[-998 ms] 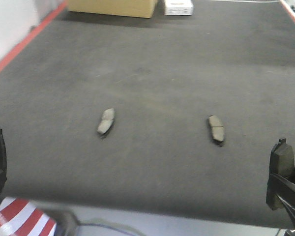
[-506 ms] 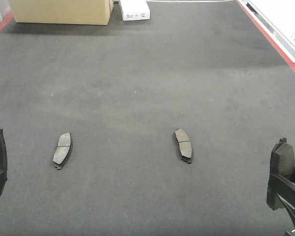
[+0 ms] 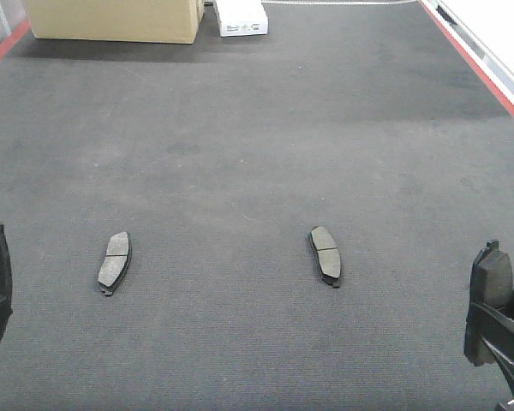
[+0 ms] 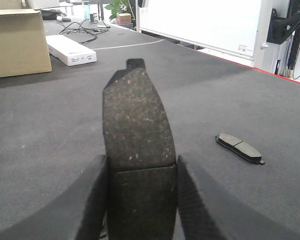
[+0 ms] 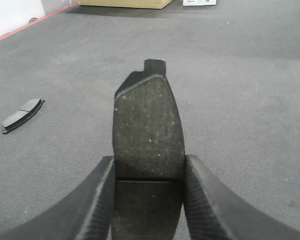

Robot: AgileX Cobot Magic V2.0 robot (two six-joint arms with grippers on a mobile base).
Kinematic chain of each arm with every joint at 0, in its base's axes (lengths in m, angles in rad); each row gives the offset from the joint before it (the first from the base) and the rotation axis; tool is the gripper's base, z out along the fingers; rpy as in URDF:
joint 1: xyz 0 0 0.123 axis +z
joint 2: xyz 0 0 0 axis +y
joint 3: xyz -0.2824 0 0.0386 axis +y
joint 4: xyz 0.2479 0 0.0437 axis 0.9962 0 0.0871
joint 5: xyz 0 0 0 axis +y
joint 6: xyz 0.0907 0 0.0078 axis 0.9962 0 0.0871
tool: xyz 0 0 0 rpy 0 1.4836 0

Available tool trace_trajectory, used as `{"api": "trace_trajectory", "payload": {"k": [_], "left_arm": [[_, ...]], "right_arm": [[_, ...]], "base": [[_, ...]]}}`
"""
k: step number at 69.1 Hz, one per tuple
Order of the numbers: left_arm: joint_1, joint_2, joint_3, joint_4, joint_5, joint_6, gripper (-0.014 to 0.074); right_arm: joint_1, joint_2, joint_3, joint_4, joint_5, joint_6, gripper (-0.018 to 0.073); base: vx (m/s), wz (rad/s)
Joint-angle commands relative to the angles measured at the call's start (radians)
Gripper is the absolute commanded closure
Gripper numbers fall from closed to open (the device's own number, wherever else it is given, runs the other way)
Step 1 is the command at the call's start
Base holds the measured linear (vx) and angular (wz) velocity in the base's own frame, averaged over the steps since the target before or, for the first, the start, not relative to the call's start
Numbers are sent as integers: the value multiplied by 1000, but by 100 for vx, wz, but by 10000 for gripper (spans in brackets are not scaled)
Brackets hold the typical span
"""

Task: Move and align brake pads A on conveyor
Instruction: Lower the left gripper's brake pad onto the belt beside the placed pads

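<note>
Both lying brake pads stay in place on the conveyor, while a stiff pad is clamped edgewise by each gripper, left and right.

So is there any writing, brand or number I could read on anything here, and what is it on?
Nothing can be read.
White box at the far end of the conveyor: dark print on its end label, too small and blurred to read.
White panel beyond the red edge: a small sticker at its lower corner, illegible.
Cardboard box: no print shows.
Brake pads: no markings visible.
</note>
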Motion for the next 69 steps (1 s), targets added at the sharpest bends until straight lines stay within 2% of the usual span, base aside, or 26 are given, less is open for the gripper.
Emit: {"api": "trace_trajectory", "payload": {"k": [1, 32, 52, 61, 69], "left_arm": [[-6, 5, -31, 1, -101, -3, 449], [-6, 5, -31, 2, -107, -3, 449], [-6, 24, -42, -2, -185, -17, 449], [-6, 169, -148, 0, -169, -22, 449], [-6, 388, -319, 0, -75, -42, 449]], "right_arm": [[-2, 5, -31, -9, -93, -9, 533], [-2, 5, -31, -9, -93, -9, 533], [-2, 5, -31, -9, -93, -9, 533], [-2, 5, -31, -9, -93, -9, 533], [-2, 5, -31, -9, -94, -9, 533]], "base": [[0, 0], [0, 0], [0, 0], [0, 0], [0, 0]]}}
